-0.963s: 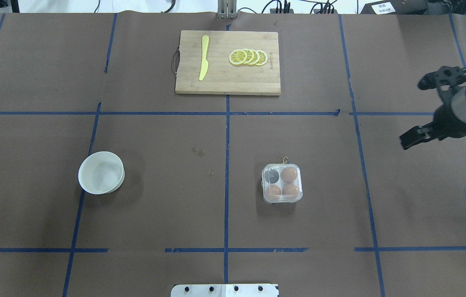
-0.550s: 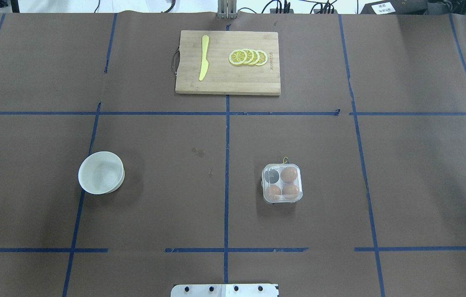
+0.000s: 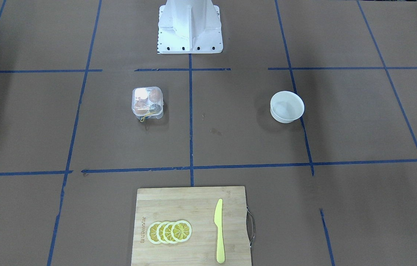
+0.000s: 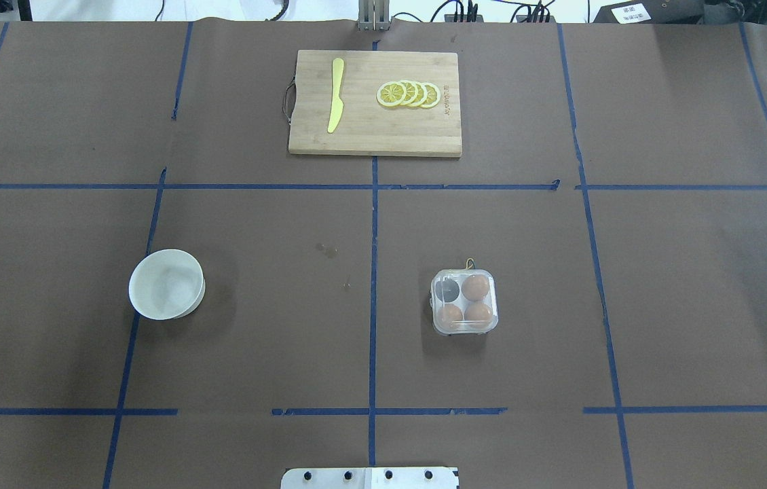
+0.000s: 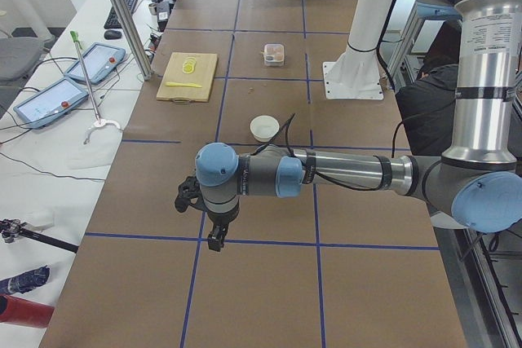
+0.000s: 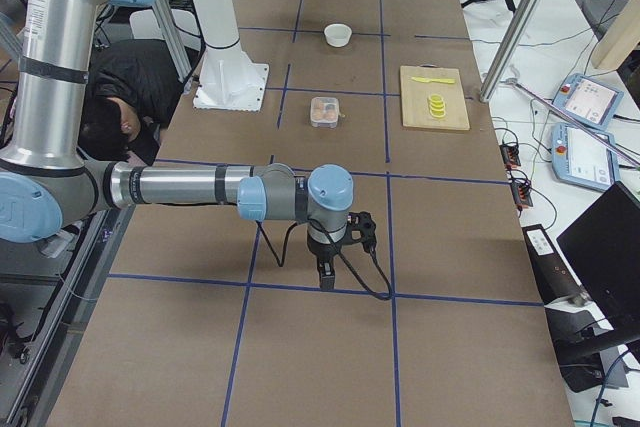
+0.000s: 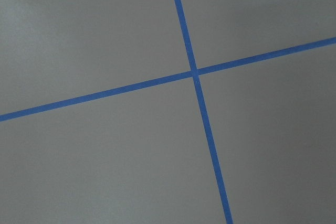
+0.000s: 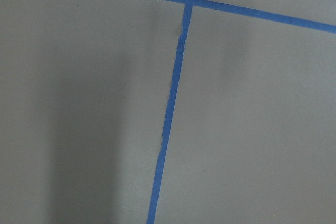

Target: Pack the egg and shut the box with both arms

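Note:
The clear box (image 4: 464,301) stands right of the table's centre with its lid down. Three orange-brown eggs fill three cells, one of them the far right egg (image 4: 475,286); the far left cell (image 4: 448,291) looks dark and empty. The box also shows in the front view (image 3: 147,102). Neither arm is in the overhead or front view. The left gripper (image 5: 214,242) shows only in the exterior left view, well above bare table far from the box. The right gripper (image 6: 326,280) shows in the exterior right view, likewise far off. I cannot tell whether either is open or shut.
A round white bowl (image 4: 166,284) stands left of centre. A wooden cutting board (image 4: 375,139) at the far side holds a yellow knife (image 4: 336,95) and lemon slices (image 4: 408,94). The white pedestal (image 3: 190,26) stands at the robot's edge.
The right arm, at the overhead view's right edge a second ago, has moved out of that view. The box, bowl and board have not moved.

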Action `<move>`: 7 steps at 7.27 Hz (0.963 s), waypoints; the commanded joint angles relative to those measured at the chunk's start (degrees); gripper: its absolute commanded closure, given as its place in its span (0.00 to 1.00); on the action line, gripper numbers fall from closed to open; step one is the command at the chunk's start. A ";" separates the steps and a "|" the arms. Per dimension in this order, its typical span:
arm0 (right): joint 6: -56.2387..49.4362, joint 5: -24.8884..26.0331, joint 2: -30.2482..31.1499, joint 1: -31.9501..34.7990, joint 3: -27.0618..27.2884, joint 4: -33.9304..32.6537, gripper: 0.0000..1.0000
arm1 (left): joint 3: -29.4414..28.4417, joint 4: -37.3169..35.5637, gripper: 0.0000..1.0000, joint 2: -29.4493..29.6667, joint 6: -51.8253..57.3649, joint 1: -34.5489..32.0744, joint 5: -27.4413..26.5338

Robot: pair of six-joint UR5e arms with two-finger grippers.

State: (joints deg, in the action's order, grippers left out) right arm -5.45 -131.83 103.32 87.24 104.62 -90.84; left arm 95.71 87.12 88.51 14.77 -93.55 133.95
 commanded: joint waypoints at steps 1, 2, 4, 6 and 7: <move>-0.08 0.13 2.23 3.72 0.67 0.05 0.00 | -0.09 0.07 0.00 0.00 0.00 0.04 0.00; 0.09 7.13 1.89 2.86 0.85 -0.04 0.00 | -0.09 0.07 0.00 0.00 0.00 0.04 0.00; 0.27 1.18 1.98 2.94 0.59 0.66 0.00 | -0.09 -0.02 0.00 0.00 0.00 0.04 0.00; 0.27 0.70 1.89 2.85 0.59 0.75 0.00 | -0.09 -0.11 0.00 0.26 0.00 0.47 -0.09; 0.27 0.70 1.89 2.85 0.59 0.75 0.00 | -1.22 0.06 0.00 0.35 0.00 0.56 -0.09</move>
State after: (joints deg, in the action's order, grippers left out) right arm -5.19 -130.93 105.24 90.10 105.24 -90.12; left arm 95.41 87.11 88.72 14.77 -93.21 133.89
